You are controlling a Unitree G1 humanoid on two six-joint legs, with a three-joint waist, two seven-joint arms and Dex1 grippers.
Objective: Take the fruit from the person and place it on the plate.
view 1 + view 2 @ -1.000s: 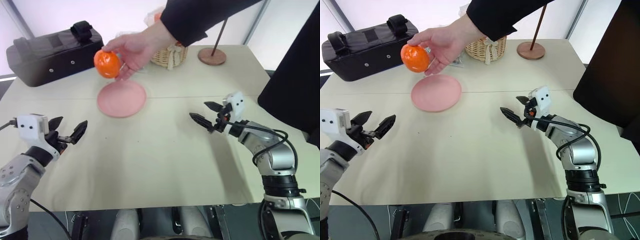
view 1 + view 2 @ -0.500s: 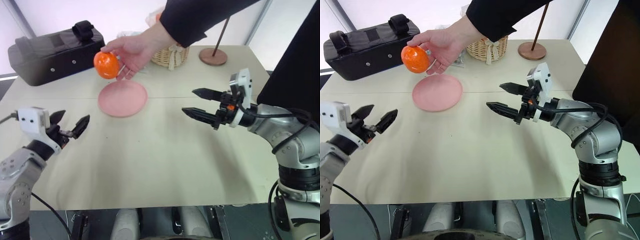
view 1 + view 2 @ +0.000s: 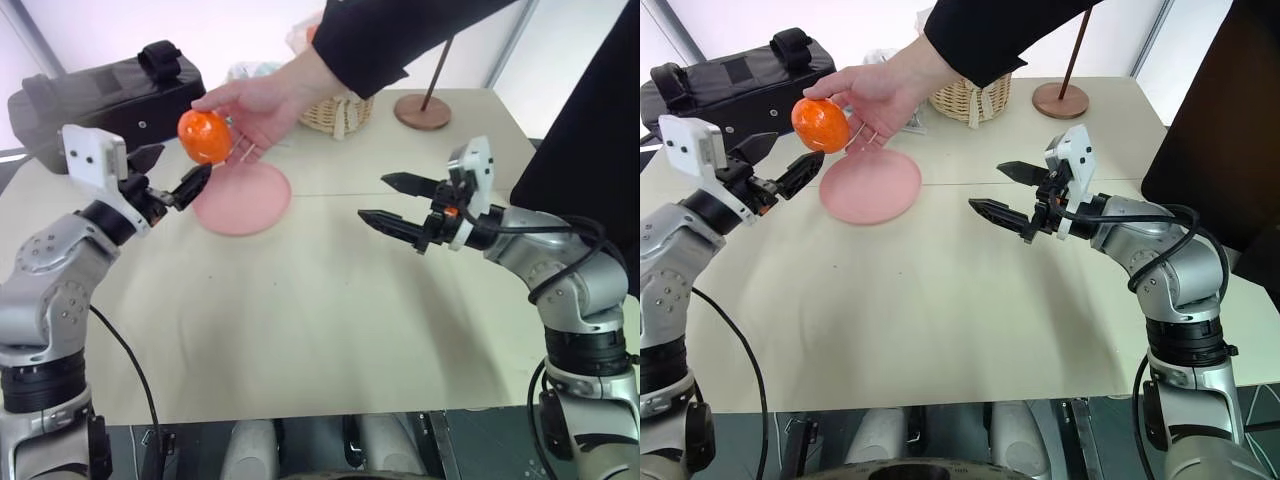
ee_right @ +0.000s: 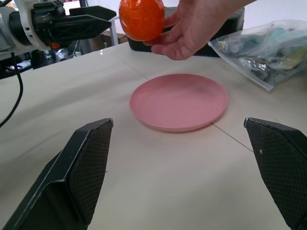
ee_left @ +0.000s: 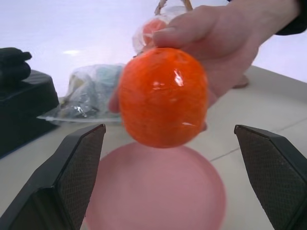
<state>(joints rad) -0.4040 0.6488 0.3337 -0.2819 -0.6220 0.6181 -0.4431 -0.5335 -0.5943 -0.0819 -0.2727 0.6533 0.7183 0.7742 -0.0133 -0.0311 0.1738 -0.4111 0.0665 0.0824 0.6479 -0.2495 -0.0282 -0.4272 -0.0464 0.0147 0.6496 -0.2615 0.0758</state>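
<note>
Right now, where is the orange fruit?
The fruit is in the person's hand, held in the air above the far left edge of the pink plate, just ahead of the open left gripper.

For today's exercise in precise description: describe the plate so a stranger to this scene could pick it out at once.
Start at the broad beige table, then go to its far side, in front of the long black padded case. The flat round matte pink plate lies there, beneath the glossy orange fruit a person's hand holds. It is the only pink thing, wider than the brown wooden base.
</note>
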